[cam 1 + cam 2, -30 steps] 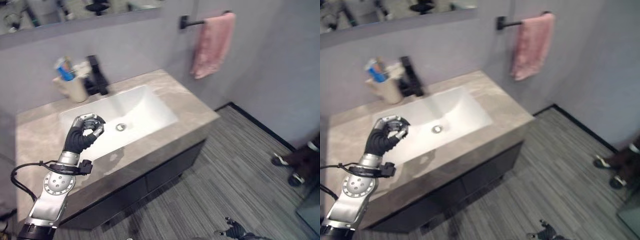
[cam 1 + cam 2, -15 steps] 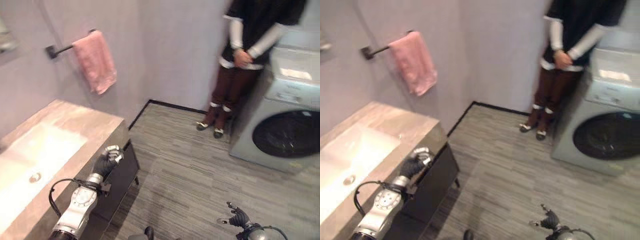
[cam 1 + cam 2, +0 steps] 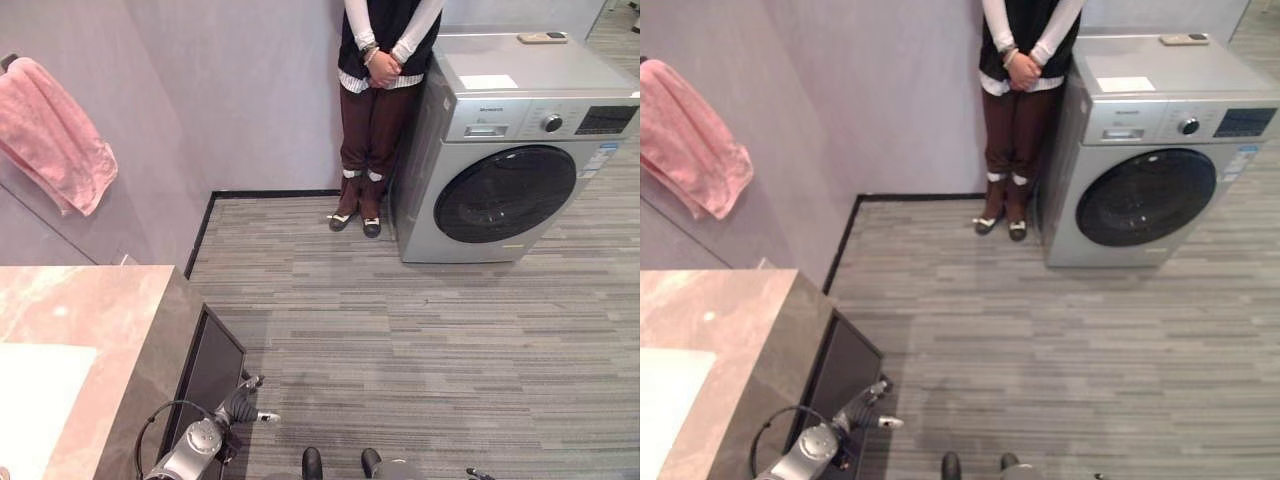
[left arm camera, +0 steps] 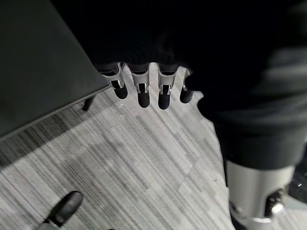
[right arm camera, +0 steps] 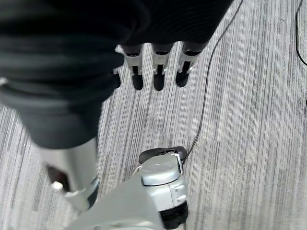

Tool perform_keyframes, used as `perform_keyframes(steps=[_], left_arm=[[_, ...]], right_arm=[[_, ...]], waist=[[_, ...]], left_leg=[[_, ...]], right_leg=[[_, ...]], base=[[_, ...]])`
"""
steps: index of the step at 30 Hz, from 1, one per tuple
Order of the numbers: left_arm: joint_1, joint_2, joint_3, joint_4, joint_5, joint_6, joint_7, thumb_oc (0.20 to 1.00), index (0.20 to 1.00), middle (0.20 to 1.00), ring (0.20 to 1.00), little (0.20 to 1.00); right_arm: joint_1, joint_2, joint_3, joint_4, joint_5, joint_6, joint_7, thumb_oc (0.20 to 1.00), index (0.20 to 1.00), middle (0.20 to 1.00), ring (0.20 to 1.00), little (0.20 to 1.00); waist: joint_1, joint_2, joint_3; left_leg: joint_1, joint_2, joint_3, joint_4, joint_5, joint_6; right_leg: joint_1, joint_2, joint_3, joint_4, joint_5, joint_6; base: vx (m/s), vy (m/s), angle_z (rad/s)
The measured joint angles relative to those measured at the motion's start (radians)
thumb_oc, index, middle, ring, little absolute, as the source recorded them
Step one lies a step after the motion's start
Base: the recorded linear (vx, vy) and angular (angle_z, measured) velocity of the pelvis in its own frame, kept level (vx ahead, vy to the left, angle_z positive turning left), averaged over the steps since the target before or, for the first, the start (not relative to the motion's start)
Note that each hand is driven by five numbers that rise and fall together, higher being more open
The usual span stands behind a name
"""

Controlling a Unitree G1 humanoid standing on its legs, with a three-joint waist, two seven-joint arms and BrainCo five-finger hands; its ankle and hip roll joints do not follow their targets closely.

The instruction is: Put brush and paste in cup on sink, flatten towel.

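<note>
Grey washing machine point(image 3: 500, 160) dominates; person point(image 3: 380, 100) just beside it. Marble surface point(image 3: 90, 330) well apart, pink towel point(image 3: 55, 135) hanging above: soft, light; grip lower hem. Left hand point(image 3: 243, 405) and right hand point(image 5: 156, 67) empty, fingers relaxed.

Head eyes look down across the floor point(image 3: 420, 330); wrist cameras face it closely.

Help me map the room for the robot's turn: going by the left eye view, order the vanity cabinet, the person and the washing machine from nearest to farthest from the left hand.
1. Vanity cabinet, right beside the left hand.
2. Person, standing at the far wall.
3. Washing machine, far right, beside the person.
</note>
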State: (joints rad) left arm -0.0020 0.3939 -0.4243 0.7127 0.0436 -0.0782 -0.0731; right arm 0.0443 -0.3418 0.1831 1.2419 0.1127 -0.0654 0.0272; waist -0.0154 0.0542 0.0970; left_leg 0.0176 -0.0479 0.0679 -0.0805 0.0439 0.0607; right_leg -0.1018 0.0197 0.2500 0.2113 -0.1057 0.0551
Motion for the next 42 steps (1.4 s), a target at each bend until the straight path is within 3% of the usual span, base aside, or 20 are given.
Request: perform_keyframes(steps=[1,2,5,7,8,11,14,17,20,23,25,27,31,34,35,36,37,39,41,42], left_arm=[[-0.011,0.001,-0.010,0.008,0.006,0.000,0.001,1.000,1.000,1.000,1.000,1.000],[-0.017,0.005,-0.016,0.022,0.010,0.007,0.002,1.000,1.000,1.000,1.000,1.000],[-0.032,0.002,-0.026,0.063,0.016,0.019,0.013,1.000,1.000,1.000,1.000,1.000],[-0.025,0.000,-0.033,0.064,0.016,0.023,0.015,1.000,1.000,1.000,1.000,1.000],[-0.027,-0.009,-0.031,0.084,0.018,0.024,0.022,1.000,1.000,1.000,1.000,1.000],[-0.043,-0.008,-0.040,0.105,0.054,0.032,0.028,1.000,1.000,1.000,1.000,1.000],[-0.101,-0.012,-0.055,0.125,0.093,0.037,0.033,1.000,1.000,1.000,1.000,1.000],[-0.095,-0.014,-0.069,0.124,0.094,0.036,0.034,1.000,1.000,1.000,1.000,1.000],[-0.099,-0.056,-0.111,0.142,0.094,0.036,0.048,1.000,1.000,1.000,1.000,1.000],[-0.079,-0.103,-0.111,0.166,0.094,0.034,0.048,1.000,1.000,1.000,1.000,1.000],[-0.115,-0.101,-0.102,0.172,0.092,0.038,0.050,1.000,1.000,1.000,1.000,1.000],[-0.158,-0.099,-0.114,0.164,0.085,0.036,0.051,1.000,1.000,1.000,1.000,1.000],[-0.220,-0.100,-0.146,0.165,0.084,0.033,0.051,1.000,1.000,1.000,1.000,1.000],[-0.212,-0.079,-0.144,0.173,0.085,0.039,0.052,1.000,1.000,1.000,1.000,1.000],[-0.204,-0.073,-0.142,0.170,0.085,0.039,0.052,1.000,1.000,1.000,1.000,1.000],[-0.185,-0.063,-0.138,0.170,0.085,0.039,0.052,1.000,1.000,1.000,1.000,1.000],[-0.172,-0.061,-0.129,0.169,0.085,0.039,0.056,1.000,1.000,1.000,1.000,1.000],[-0.147,-0.054,-0.107,0.171,0.085,0.041,0.056,1.000,1.000,1.000,1.000,1.000],[-0.140,-0.045,-0.105,0.172,0.085,0.043,0.055,1.000,1.000,1.000,1.000,1.000],[-0.135,-0.046,-0.097,0.165,0.085,0.044,0.056,1.000,1.000,1.000,1.000,1.000]], right_arm=[[-0.005,0.000,0.000,0.001,0.001,0.001,0.000,1.000,1.000,1.000,1.000,1.000],[-0.033,0.002,-0.001,-0.020,0.015,-0.001,0.001,1.000,1.000,1.000,1.000,1.000],[-0.058,0.000,-0.002,-0.048,0.040,-0.005,0.000,1.000,1.000,1.000,1.000,1.000],[-0.064,0.005,-0.002,-0.051,0.041,-0.005,0.000,1.000,1.000,1.000,1.000,1.000],[-0.059,0.010,0.001,-0.049,0.039,0.002,0.000,1.000,1.000,1.000,1.000,1.000],[-0.052,0.008,0.004,-0.069,0.039,0.002,-0.001,1.000,1.000,1.000,1.000,1.000],[-0.047,0.017,0.021,-0.068,0.039,0.003,-0.001,1.000,1.000,1.000,1.000,1.000],[-0.024,0.023,0.024,-0.057,0.039,0.003,-0.001,1.000,1.000,1.000,1.000,1.000],[0.013,0.031,0.039,0.011,0.040,0.005,-0.001,1.000,1.000,1.000,1.000,1.000],[0.001,-0.007,0.083,0.015,0.041,0.001,-0.001,1.000,1.000,1.000,1.000,1.000],[-0.009,-0.022,0.075,-0.018,0.056,-0.001,-0.002,1.000,1.000,1.000,1.000,1.000],[-0.022,-0.023,0.081,-0.011,0.077,0.000,-0.002,1.000,1.000,1.000,1.000,1.000],[-0.027,-0.026,0.057,-0.005,0.109,0.000,-0.017,1.000,1.000,1.000,1.000,1.000],[-0.031,-0.024,0.049,-0.006,0.109,0.001,-0.023,1.000,1.000,1.000,1.000,1.000],[-0.033,-0.026,0.052,-0.006,0.108,0.001,-0.023,1.000,1.000,1.000,1.000,1.000],[-0.045,-0.025,0.056,-0.005,0.107,0.001,-0.023,1.000,1.000,1.000,1.000,1.000],[-0.046,-0.027,0.054,-0.006,0.106,0.001,-0.022,1.000,1.000,1.000,1.000,1.000],[-0.032,-0.030,0.055,-0.022,0.103,0.000,-0.020,1.000,1.000,1.000,1.000,1.000],[-0.032,-0.026,0.070,-0.023,0.099,-0.001,-0.019,1.000,1.000,1.000,1.000,1.000],[-0.028,-0.024,0.076,-0.010,0.096,0.002,-0.011,1.000,1.000,1.000,1.000,1.000]], waist=[[0.000,-0.003,0.001],[0.004,0.001,0.005],[0.005,-0.015,0.029],[0.002,-0.013,0.030],[0.004,-0.018,0.037],[-0.003,-0.024,0.045],[-0.014,-0.040,0.054],[-0.035,-0.060,0.044],[-0.057,-0.067,0.008],[-0.030,-0.061,-0.010],[-0.030,-0.078,-0.013],[-0.022,-0.096,-0.001],[-0.027,-0.113,0.016],[-0.021,-0.104,0.023],[-0.011,-0.104,0.028],[0.001,-0.091,0.027],[0.015,-0.075,0.030],[0.023,-0.062,0.031],[0.027,-0.071,0.036],[0.034,-0.061,0.037]], left_leg=[[0.000,0.001,0.002,0.001,-0.004,0.005],[0.016,0.023,0.025,-0.004,-0.002,0.004],[0.035,0.023,0.039,0.010,-0.031,0.012],[0.040,0.032,0.051,0.009,-0.037,0.016],[0.048,0.032,0.057,-0.005,-0.038,0.019],[0.021,0.041,0.059,0.008,-0.040,0.023],[0.001,0.050,0.050,0.009,-0.047,0.014],[0.035,0.068,0.016,0.012,-0.079,-0.042],[0.043,0.124,-0.097,0.054,-0.125,-0.103],[-0.042,0.118,-0.114,0.496,-0.201,-0.176],[-0.138,0.133,-0.110,0.664,-0.128,-0.234],[-0.227,0.162,-0.035,0.757,-0.107,-0.234],[-0.282,0.197,0.219,0.422,-0.102,-0.212],[-0.274,0.173,0.208,0.173,-0.029,-0.199],[-0.267,0.162,0.202,0.124,-0.011,-0.197],[-0.260,0.159,0.165,0.043,0.041,-0.193],[-0.252,0.168,0.133,-0.015,0.063,-0.201],[-0.267,0.215,0.135,-0.020,0.118,-0.215],[-0.268,0.215,0.193,-0.020,0.120,-0.210],[-0.259,0.219,0.203,-0.021,0.133,-0.193]], right_leg=[[-0.017,0.004,-0.023,0.034,0.008,0.012],[-0.068,0.017,-0.095,0.133,0.020,0.089],[-0.169,-0.001,-0.198,0.340,0.040,0.133],[-0.179,-0.023,-0.285,0.345,0.051,0.127],[-0.182,-0.060,-0.376,0.326,0.012,0.076],[-0.227,-0.084,-0.373,0.179,0.013,0.075],[-0.273,-0.143,-0.397,-0.074,0.072,0.129],[-0.242,-0.160,-0.351,-0.037,0.082,0.136],[-0.213,-0.106,-0.349,0.045,0.070,0.078],[-0.122,-0.054,-0.402,-0.044,0.093,0.012],[-0.105,-0.026,-0.435,-0.056,0.080,-0.101],[-0.081,-0.026,-0.464,-0.089,0.096,-0.095],[0.001,-0.025,-0.541,-0.230,0.095,-0.115],[0.041,0.001,-0.543,-0.273,0.118,-0.096],[0.050,0.008,-0.533,-0.278,0.117,-0.081],[0.068,0.016,-0.537,-0.279,0.075,0.030],[0.058,0.019,-0.558,-0.232,0.043,0.029],[0.088,0.056,-0.556,-0.227,0.055,-0.096],[0.107,0.059,-0.553,-0.229,0.004,0.004],[0.091,0.048,-0.551,-0.157,-0.068,0.114]], base=[[0.06,0.202,-0.20],[0.04,0.128,-0.28],[0.08,0.147,-0.25],[0.20,0.062,-0.14],[0.26,0.008,-0.25],[0.36,-0.035,-0.19],[0.32,-0.051,0.16],[0.35,-0.108,0.43],[0.46,-0.228,0.95],[0.23,-0.217,0.25],[0.25,-0.320,0.62],[0.15,-0.111,0.48],[0.27,-0.025,0.62],[0.26,0.050,0.10],[0.50,0.135,-0.30],[0.28,0.083,-0.49],[0.28,0.085,-0.54],[0.42,0.208,-0.31],[0.37,0.199,-0.14],[0.28,0.180,-0.16]])
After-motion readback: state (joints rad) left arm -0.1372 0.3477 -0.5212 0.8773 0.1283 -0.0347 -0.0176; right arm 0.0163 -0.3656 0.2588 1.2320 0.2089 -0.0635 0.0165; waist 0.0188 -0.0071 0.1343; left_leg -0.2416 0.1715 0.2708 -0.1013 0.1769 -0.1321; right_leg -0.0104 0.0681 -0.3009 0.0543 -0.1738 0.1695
